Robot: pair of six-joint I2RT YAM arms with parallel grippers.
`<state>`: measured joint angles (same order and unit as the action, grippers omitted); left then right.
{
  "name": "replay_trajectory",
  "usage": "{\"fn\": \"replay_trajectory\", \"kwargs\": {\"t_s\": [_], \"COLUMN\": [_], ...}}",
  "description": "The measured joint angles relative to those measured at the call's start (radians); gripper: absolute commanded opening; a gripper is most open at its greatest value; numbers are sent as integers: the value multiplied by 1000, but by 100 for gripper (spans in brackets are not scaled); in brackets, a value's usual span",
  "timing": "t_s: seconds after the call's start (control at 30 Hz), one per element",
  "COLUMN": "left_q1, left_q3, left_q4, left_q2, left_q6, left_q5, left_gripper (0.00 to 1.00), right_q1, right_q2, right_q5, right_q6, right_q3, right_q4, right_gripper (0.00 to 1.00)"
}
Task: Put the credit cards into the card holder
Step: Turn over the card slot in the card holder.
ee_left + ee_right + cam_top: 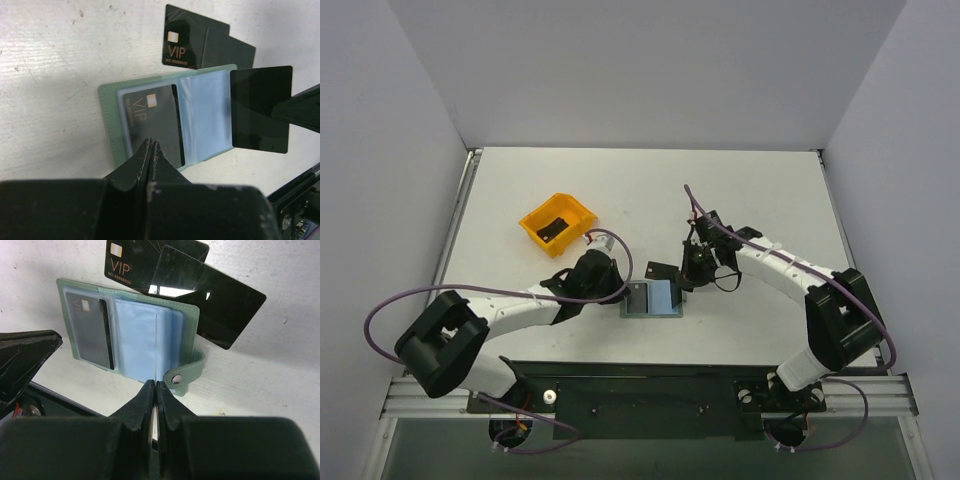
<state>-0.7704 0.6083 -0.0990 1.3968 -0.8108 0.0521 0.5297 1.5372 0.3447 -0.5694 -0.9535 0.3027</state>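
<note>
Top external view, going left to right: orange bin (578, 205) with a black card (552, 229) inside, then the left gripper (151, 150), jaws closed together, tips down on the left edge of the card holder (660, 298). The holder lies open and flat on the desk (750, 200), long axis running left-right, snap tab (185, 372) poking off the right page. One VIP card (150, 120) sits in the left sleeve, turned crosswise. Two loose cards (187, 40) overlap just beyond it. The right gripper (156, 390) is clamped on a held card (261, 107) over the right page.
</note>
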Motion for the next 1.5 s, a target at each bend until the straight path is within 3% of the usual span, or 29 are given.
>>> {"fn": "replay_trajectory", "kwargs": {"t_s": [0.77, 1.07, 1.27, 1.5], "left_q1": [2, 2, 2, -37], "left_q3": [-52, -48, 16, 117], "left_q4": [-100, -42, 69, 32], "left_q2": [91, 60, -21, -3], "left_q6": [-53, -47, -16, 42], "left_q5": [-5, 16, 50, 37], "left_gripper": [0, 0, 0, 0], "right_q1": [41, 41, 41, 41], "right_q2": [105, 115, 136, 143], "right_q5": [1, 42, 66, 76], "right_q6": [-3, -33, -51, -60], "right_q3": [0, 16, 31, 36], "right_q4": [-45, -121, -167, -189], "right_gripper": [0, 0, 0, 0]}}
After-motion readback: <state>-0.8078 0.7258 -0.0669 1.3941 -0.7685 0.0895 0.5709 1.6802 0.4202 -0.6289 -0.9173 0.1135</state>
